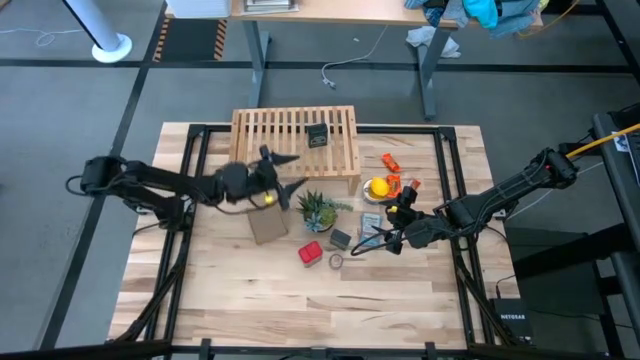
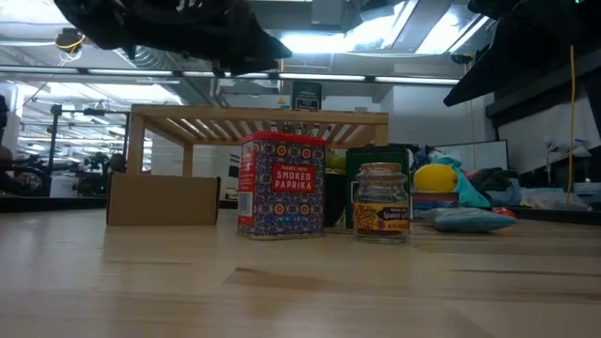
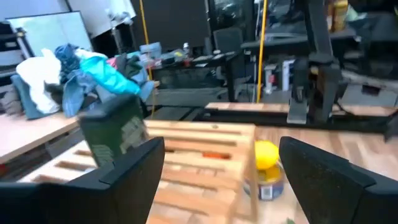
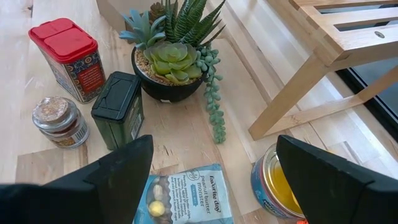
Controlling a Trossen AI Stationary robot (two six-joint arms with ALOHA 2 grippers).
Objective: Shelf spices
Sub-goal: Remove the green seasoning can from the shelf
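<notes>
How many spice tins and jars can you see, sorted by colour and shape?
Red tin: 1
Dark tins: 2, the lower dark tin beside the plant and the upper dark tin on the shelf
Round jar: 1
Total: 4

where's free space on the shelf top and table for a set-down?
Shelf: the slats left of the dark tin are bare. Table: the near strip in front of the red paprika tin is bare. Crowded: succulent pot, green tin, small jar, blue packet by the right gripper.
</notes>
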